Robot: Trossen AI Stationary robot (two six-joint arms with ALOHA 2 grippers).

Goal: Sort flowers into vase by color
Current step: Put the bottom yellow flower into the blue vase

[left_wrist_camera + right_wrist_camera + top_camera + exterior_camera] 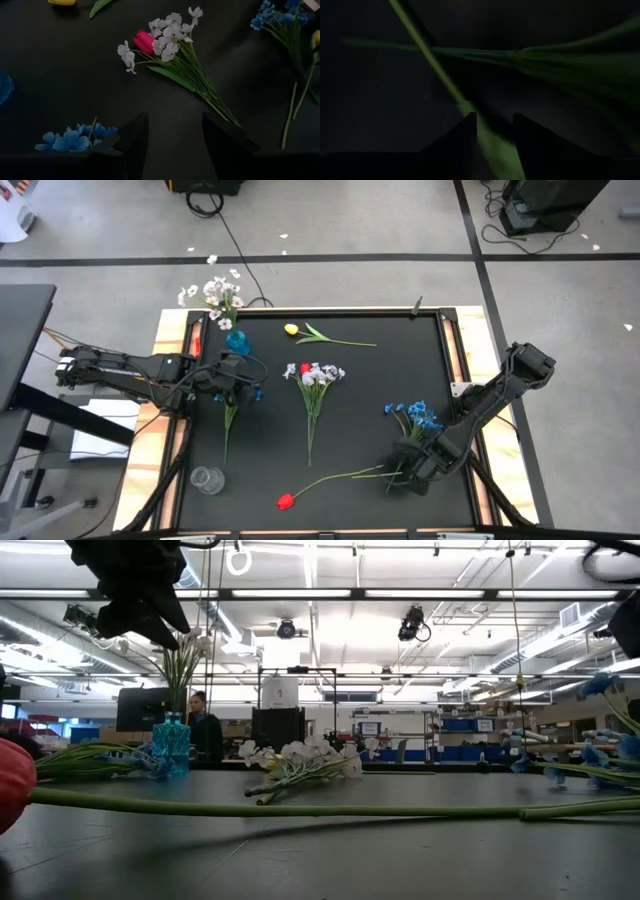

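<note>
The black counter (360,370) fills the middle of the high view, with pale wooden edges showing at left and right. The left gripper (243,380) hangs at the counter's left side, fingers (135,142) apart with nothing between them, just beside a blue spray (255,391) whose stem runs down-frame. The right gripper (408,470) sits low at the lower right, fingers (465,135) apart astride a green stem, near the blue flowers (418,416). A white spray with a red tulip (315,373) lies at centre, with open black surface on either side. A yellow tulip (292,330) lies near the top edge, a red tulip (287,501) near the bottom edge. A blue vase (238,340) holding white blossoms stands upper left; a clear vase (208,479) stands lower left.
</note>
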